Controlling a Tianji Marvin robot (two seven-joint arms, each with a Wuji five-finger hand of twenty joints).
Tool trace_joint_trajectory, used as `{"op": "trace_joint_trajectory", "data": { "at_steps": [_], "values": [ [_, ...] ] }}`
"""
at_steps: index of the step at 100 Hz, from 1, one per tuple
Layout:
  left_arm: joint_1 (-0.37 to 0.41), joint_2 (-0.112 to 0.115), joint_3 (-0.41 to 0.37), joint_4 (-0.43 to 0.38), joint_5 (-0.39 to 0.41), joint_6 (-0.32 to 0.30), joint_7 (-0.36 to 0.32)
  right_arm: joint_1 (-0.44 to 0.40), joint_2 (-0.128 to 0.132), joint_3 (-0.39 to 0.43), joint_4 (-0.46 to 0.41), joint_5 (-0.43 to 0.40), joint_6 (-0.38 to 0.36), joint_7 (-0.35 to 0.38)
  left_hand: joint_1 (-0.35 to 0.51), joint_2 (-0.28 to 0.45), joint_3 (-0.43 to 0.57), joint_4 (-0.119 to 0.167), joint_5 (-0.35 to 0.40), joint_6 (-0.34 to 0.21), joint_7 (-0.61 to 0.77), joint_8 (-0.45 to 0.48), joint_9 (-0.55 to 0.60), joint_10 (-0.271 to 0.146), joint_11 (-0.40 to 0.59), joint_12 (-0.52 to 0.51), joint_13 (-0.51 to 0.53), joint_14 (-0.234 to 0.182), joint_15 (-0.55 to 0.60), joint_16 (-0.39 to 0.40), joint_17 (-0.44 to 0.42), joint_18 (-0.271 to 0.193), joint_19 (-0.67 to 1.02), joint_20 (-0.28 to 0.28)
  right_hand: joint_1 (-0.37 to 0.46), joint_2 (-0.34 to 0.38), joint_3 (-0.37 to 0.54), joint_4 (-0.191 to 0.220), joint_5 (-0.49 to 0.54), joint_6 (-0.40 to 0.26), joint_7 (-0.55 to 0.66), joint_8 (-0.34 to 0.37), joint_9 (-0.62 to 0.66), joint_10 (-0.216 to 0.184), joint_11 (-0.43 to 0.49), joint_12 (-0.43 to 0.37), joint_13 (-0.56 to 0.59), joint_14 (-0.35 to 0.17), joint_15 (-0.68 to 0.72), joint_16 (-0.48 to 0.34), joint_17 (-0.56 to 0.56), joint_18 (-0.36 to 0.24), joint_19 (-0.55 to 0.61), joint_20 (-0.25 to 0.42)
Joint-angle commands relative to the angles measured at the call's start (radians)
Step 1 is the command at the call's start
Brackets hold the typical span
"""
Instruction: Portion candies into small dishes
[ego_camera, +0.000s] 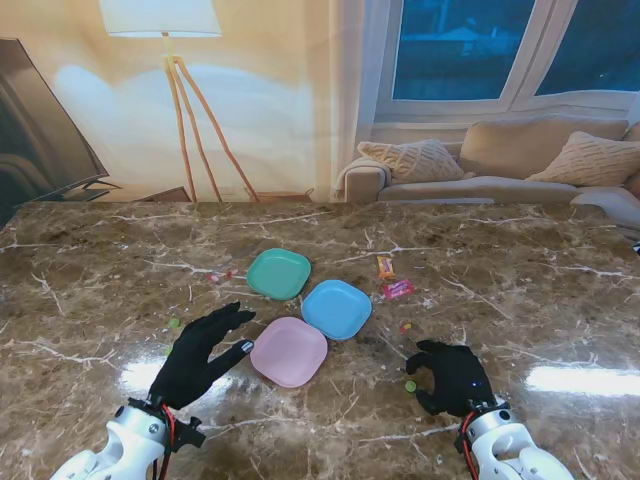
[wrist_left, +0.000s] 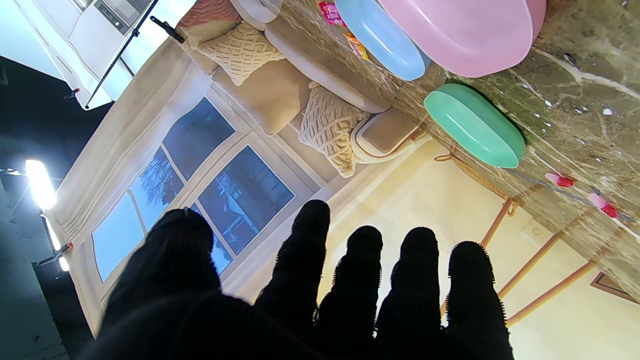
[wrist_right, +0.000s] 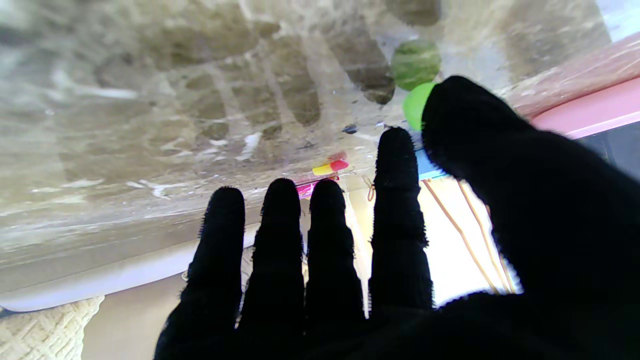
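Just beside our right hand, on its left and touching the thumb tip, sits a small green candy on the counter. It's round, so no long axis to line up. The wrist view shows the thumb against it and the other fingers straight, not yet pinching, so the hand holds nothing. Our right hand is clearly the nearer one; our left hand hovers spread and empty by the pink dish.

Now the count: three dishes, pink, blue and green, clustered and touching, all looking empty. Loose candies we make out: the green one, an orange wrapper, a pink wrapper, a small one near the blue dish, two reddish ones left of the green dish, and two greenish ones by our left hand. Eight, we judge, though tiny ones may escape us.
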Motion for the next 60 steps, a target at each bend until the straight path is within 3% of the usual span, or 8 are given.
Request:
{"op": "trace_joint_trajectory", "data": {
  "at_steps": [1,36,41,49,52,56,60],
  "values": [
    [0.004,0.0,0.005,0.005,0.002,0.0,-0.001,-0.007,-0.005,-0.007,0.014,0.008,0.0,0.01,0.019,0.04,-0.019,-0.014,-0.002,-0.014,-0.004,-0.008,0.0,-0.01,0.003,-0.009,-0.001,-0.026,-0.006,-0.01,-0.012,-0.027,0.025,-0.02,0.011,-0.021,0.031,-0.045,0.02,-0.033,0.015,0.02,0.005,-0.004,0.01,0.007,-0.021,-0.01,0.006,0.025,-0.002,0.011,0.008,0.031],
    [0.003,0.0,0.005,0.006,0.003,-0.001,0.0,-0.002,-0.004,-0.016,0.024,0.016,-0.024,0.006,0.02,0.04,-0.019,-0.014,-0.002,-0.016,-0.003,-0.007,0.001,-0.01,0.003,-0.008,-0.002,-0.027,-0.006,-0.01,-0.013,-0.026,0.023,-0.02,-0.001,-0.039,0.028,-0.05,0.054,-0.051,0.037,0.048,0.021,-0.006,0.013,0.011,-0.016,-0.011,0.006,0.027,-0.003,0.015,0.007,0.037],
    [0.003,0.0,0.005,0.006,0.002,-0.001,0.001,-0.003,-0.004,-0.016,0.023,0.017,-0.022,0.008,0.02,0.039,-0.019,-0.014,-0.001,-0.014,-0.003,-0.007,0.0,-0.01,0.003,-0.009,-0.001,-0.025,-0.006,-0.01,-0.013,-0.025,0.023,-0.021,0.013,-0.046,0.013,-0.112,0.064,-0.068,0.063,0.058,0.028,-0.009,0.013,0.013,-0.015,-0.011,0.006,0.027,-0.003,0.016,0.005,0.04],
    [0.004,0.0,0.004,0.006,0.002,-0.001,0.001,-0.004,-0.004,-0.016,0.024,0.016,-0.016,0.01,0.02,0.04,-0.02,-0.014,-0.001,-0.015,-0.002,-0.007,0.0,-0.01,0.003,-0.008,-0.001,-0.025,-0.006,-0.01,-0.012,-0.024,0.023,-0.021,0.015,-0.05,0.009,-0.132,0.069,-0.076,0.072,0.055,0.041,-0.012,0.016,0.015,-0.008,-0.012,0.008,0.029,0.002,0.017,0.007,0.042],
    [0.004,0.0,0.004,0.006,0.002,-0.001,0.001,-0.004,-0.004,-0.016,0.025,0.016,-0.012,0.011,0.02,0.039,-0.02,-0.014,-0.001,-0.016,-0.002,-0.007,0.0,-0.01,0.003,-0.008,-0.001,-0.025,-0.006,-0.01,-0.012,-0.022,0.023,-0.021,0.01,-0.047,0.018,-0.117,0.066,-0.069,0.062,0.043,0.053,-0.014,0.024,0.022,0.008,-0.014,0.022,0.038,0.011,0.018,0.018,0.049],
    [0.004,0.0,0.004,0.005,0.003,-0.001,0.001,-0.004,-0.004,-0.016,0.027,0.014,-0.009,0.011,0.021,0.04,-0.019,-0.014,-0.001,-0.015,-0.003,-0.007,0.001,-0.01,0.003,-0.008,-0.001,-0.023,-0.006,-0.009,-0.013,-0.022,0.022,-0.021,-0.003,-0.041,0.022,-0.061,0.059,-0.051,0.02,0.026,0.077,-0.021,0.044,0.045,0.032,-0.017,0.049,0.065,0.023,0.019,0.038,0.065],
    [0.005,0.0,0.003,0.005,0.004,-0.001,0.001,-0.004,-0.003,-0.016,0.028,0.012,-0.006,0.011,0.02,0.04,-0.019,-0.014,-0.002,-0.015,-0.003,-0.007,0.0,-0.01,0.002,-0.008,0.0,-0.025,-0.006,-0.009,-0.013,-0.022,0.022,-0.021,-0.007,-0.045,0.022,-0.055,0.056,-0.036,-0.024,-0.002,0.103,-0.032,0.074,0.088,0.054,-0.02,0.084,0.103,0.029,0.02,0.05,0.078]
  ]
}}
